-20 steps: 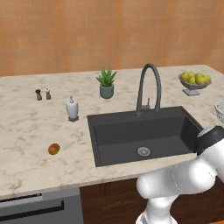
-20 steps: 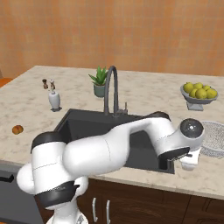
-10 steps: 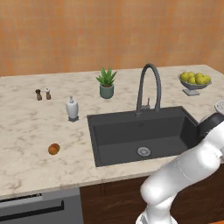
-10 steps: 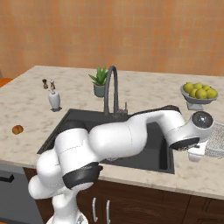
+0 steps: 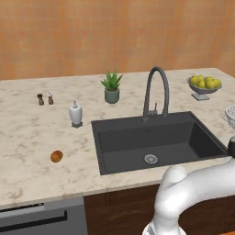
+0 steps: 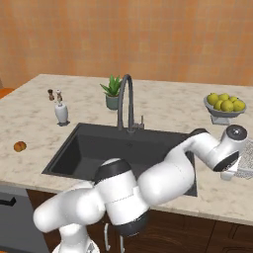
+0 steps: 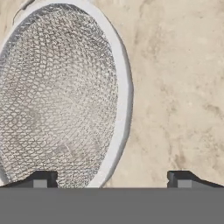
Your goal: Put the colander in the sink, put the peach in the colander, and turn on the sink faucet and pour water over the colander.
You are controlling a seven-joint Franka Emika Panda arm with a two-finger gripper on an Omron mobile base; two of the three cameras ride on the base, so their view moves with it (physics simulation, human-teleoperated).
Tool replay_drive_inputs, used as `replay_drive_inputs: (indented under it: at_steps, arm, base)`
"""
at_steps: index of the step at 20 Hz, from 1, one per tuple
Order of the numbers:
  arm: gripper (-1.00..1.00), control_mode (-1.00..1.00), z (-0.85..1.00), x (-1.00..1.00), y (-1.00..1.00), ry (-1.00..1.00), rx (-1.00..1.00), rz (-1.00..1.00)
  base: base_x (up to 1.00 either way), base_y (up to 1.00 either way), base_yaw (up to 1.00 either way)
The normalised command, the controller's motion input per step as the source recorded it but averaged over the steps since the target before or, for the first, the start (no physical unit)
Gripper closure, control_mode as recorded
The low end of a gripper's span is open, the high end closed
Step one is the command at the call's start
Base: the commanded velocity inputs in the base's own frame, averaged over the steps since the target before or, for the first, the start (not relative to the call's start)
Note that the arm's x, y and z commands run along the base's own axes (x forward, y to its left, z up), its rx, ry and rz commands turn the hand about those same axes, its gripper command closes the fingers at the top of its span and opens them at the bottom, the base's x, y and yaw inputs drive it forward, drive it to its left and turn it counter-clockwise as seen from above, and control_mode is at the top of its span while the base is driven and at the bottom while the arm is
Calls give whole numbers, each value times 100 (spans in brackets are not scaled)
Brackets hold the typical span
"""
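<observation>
Gripper [image 7: 109,179] hangs spread wide above the desk [image 7: 175,87], and in the hand view the rim of the colander [image 7: 57,96] runs between its two dark tips, one tip over the mesh and the other over bare marble. The danger, as I judge it, lies in that thin rim: a wire-mesh bowl is light and its edge slim, so if the gripper descends a little off line the tips may push the colander along the desk rather than straddle the rim, or a shallow pinch may let it tilt and slip on the way to the sink [image 5: 156,140]. In the right base view the colander [image 6: 247,160] sits at the far right of the desk, just beside the sink's right edge and in front of the fruit bowl [image 6: 225,111], so a nudge might send it against that bowl. The peach [image 5: 56,156] lies well apart, on the desk left of the sink, nothing touching it; the sink faucet [image 5: 156,92] stands behind the basin. Counted: one gripper, one colander, one sink with one round drain [image 5: 150,159], one faucet, one peach, one fruit bowl of lemons too clustered to number surely, one potted plant [image 5: 111,87], one white soap dispenser [image 5: 75,114], two small shakers [image 5: 45,98].
</observation>
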Motion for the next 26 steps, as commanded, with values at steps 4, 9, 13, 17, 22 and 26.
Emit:
replay_drive_inputs:
  at_steps: [4, 9, 13, 17, 22, 26]
  arm:
    - [-100, -100, -30, 41, -38, 5, 2, 0]
    - [-100, -100, -37, 29, -25, 6, 0, -2]
    - [100, -100, -52, 1, -1, 13, 0, -4]
    - [100, -100, -67, 0, 32, 6, 0, 2]
    - [100, -100, -66, 0, 74, -16, 1, 25]
    - [100, -100, -35, 0, 62, -34, 6, 51]
  base:
    - [0, 0, 0]
    - [0, 0, 0]
    - [0, 0, 0]
    - [0, 0, 0]
    - [0, 0, 0]
    - [0, 0, 0]
